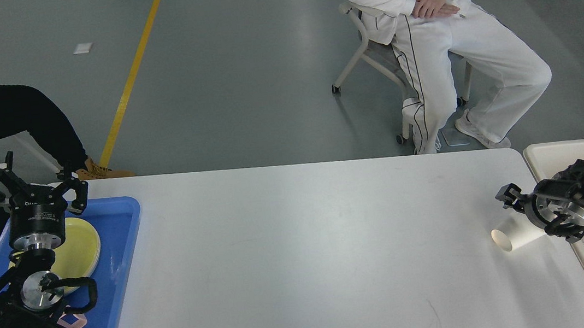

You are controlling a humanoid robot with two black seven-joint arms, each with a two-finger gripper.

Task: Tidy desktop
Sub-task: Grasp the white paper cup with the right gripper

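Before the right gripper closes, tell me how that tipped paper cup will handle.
The paper cup lies on its side on the desktop, so a nudge would probably roll it in a curve. It looks empty and thin-walled: likely very light and easily crushed. The right gripper should probably squeeze gently.

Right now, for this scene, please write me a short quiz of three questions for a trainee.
1. True or false: the paper cup stands upright on the desktop.
2. What colour is the tray under the left gripper?
3. The right gripper is nearest to: A) the yellow plate B) the paper cup C) the seated person.

Key: 1 false, it lies on its side; 2 blue; 3 B.
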